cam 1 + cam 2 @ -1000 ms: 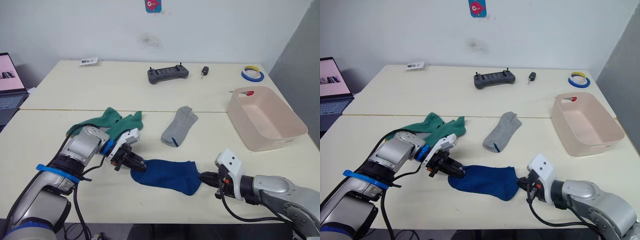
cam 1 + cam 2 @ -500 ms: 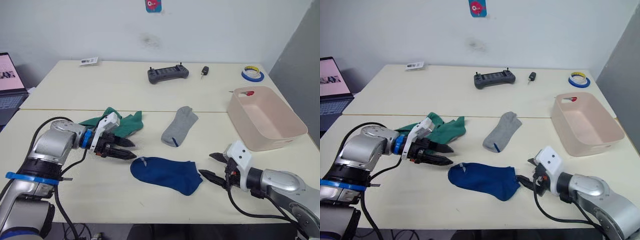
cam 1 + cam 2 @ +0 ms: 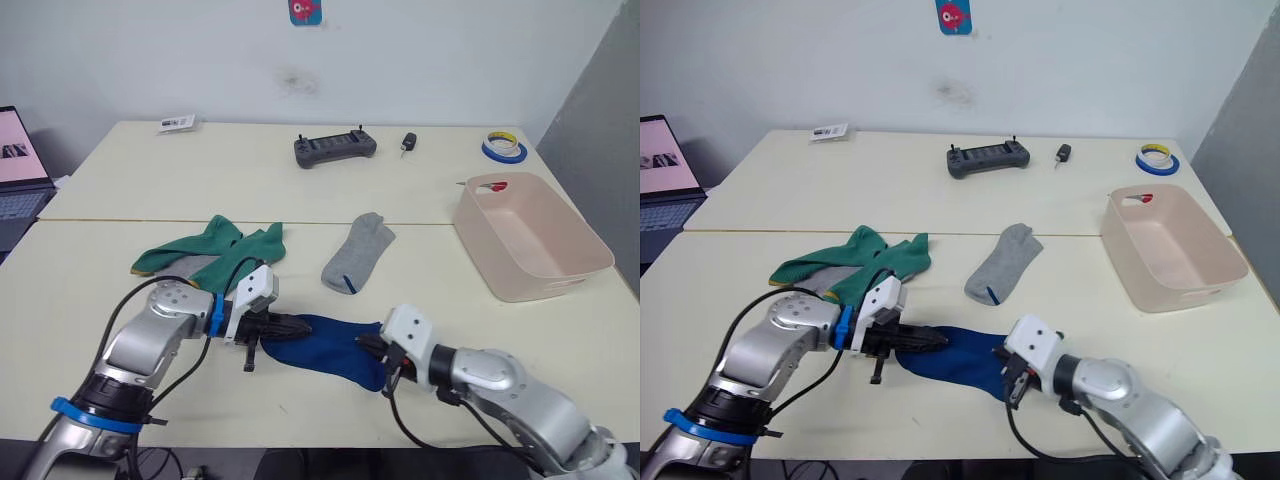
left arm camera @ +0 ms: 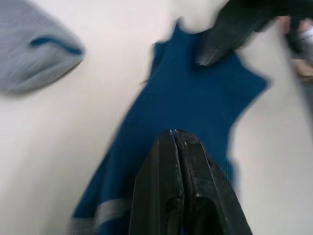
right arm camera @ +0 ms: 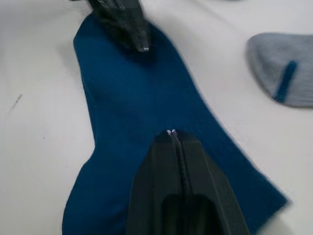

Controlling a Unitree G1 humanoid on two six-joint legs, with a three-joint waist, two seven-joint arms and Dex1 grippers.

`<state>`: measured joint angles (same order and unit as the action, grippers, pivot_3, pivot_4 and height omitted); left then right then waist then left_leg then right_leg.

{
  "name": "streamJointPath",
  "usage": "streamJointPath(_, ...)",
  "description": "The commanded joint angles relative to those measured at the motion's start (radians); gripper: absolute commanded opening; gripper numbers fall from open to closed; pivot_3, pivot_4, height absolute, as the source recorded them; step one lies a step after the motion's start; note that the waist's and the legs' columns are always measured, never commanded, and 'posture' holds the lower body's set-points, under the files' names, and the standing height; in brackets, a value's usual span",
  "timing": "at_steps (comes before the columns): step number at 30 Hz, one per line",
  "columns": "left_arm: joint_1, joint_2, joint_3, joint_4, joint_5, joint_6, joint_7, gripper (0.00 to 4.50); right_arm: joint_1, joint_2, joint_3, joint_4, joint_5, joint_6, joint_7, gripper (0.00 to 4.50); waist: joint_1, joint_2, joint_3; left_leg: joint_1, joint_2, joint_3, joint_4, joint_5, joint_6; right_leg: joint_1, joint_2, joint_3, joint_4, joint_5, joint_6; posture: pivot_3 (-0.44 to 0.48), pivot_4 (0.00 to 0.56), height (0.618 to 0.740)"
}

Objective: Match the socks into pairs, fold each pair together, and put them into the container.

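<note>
Lying flat near the front of the desk [image 3: 120, 190], the blue sock pair [image 3: 330, 345] looks soft, thin and light. It will bend and slide easily, so a pinch at each end should hold it best for a fold. It will not break. It seems to be two blue socks stacked, though I cannot be sure.

Far off to the right sits the tub [image 3: 530, 235], with no socks seen inside. The green socks [image 3: 215, 248] lie together behind the left arm. The grey sock [image 3: 357, 252] lies alone, between the green ones and the tub.

Both arms reach low over the desk and point toward each other. The left end effector [image 3: 295, 325] is closed, its tips resting on the left end of the blue sock. The right end effector [image 3: 372, 348] is closed too, lying over the right end. I cannot tell if either one really grips the cloth.
</note>
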<state>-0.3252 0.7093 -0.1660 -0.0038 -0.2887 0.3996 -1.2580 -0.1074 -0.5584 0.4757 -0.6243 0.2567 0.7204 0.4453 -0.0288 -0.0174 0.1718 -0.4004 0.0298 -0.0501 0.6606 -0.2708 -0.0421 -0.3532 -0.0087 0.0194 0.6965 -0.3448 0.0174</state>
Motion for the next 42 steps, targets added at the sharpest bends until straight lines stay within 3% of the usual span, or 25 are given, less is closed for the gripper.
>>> streamJointPath(1,-0.011,-0.008,-0.007,0.083,0.056,-0.091,0.033,0.0,-0.005,0.003,0.013,0.037,-0.064,-0.035,-0.006,0.02,0.0,0.0,0.0,0.0,0.0,0.0,0.0,0.0,0.0,0.0,0.0,0.0,0.0,0.0,0.0,0.0,0.15,0.74)
streamJointPath(9,0.01,-0.004,-0.039,0.205,0.125,-0.177,0.068,0.0,0.111,-0.092,-0.119,0.029,-0.082,-0.065,0.029,0.02,0.0,0.004,-0.008,0.002,-0.001,0.001,0.0,0.0,0.0,0.003,0.0,0.0,0.0,0.0,0.0,0.0,0.15,0.74)
streamJointPath(16,0.042,0.013,0.011,0.119,0.045,-0.137,0.042,0.0,0.184,-0.119,-0.269,-0.055,-0.013,-0.147,0.101,0.02,-0.004,0.004,-0.013,0.004,-0.001,0.001,0.0,0.0,0.0,0.005,0.0,0.0,0.0,0.0,0.0,0.0,0.15,0.74)
streamJointPath(20,0.009,0.039,0.077,0.003,-0.07,-0.073,-0.017,0.0,0.163,-0.099,-0.311,-0.141,0.05,-0.13,0.13,0.02,-0.004,0.004,-0.011,0.002,0.0,0.0,-0.001,0.0,0.0,0.002,0.001,0.0,0.0,0.0,0.0,0.0,0.15,0.74)
streamJointPath(25,0.005,0.08,0.049,-0.126,-0.113,0.005,-0.063,0.0,0.053,-0.062,-0.208,-0.13,0.037,-0.092,0.145,0.02,-0.001,0.004,-0.01,0.001,0.0,0.0,-0.001,0.0,0.0,0.002,0.002,0.0,0.0,0.0,0.0,0.0,0.15,0.74)
streamJointPath(29,0.028,0.044,-0.029,-0.106,-0.034,-0.055,-0.032,0.0,-0.042,-0.009,-0.026,-0.011,-0.043,-0.087,0.164,0.02,-0.002,0.004,-0.01,0.001,0.0,0.0,0.0,0.0,0.0,0.001,0.002,0.0,0.0,0.0,0.0,0.0,0.15,0.74)
streamJointPath(33,0.035,0.024,-0.075,-0.03,0.046,-0.14,-0.013,0.0,-0.067,-0.011,0.047,0.064,-0.08,-0.083,0.203,0.02,0.0,0.004,-0.01,0.0,0.0,0.0,0.0,0.0,0.0,0.001,0.002,0.0,0.0,0.0,0.0,0.0,0.15,0.74)
streamJointPath(42,0.094,0.04,-0.089,-0.013,0.066,-0.163,-0.02,0.0,0.052,-0.152,-0.012,0.033,-0.095,-0.076,0.245,0.02,0.001,0.004,-0.011,0.002,0.0,0.0,0.0,0.0,0.0,0.003,0.002,0.0,-0.001,0.0,0.0,0.0,0.15,0.74)
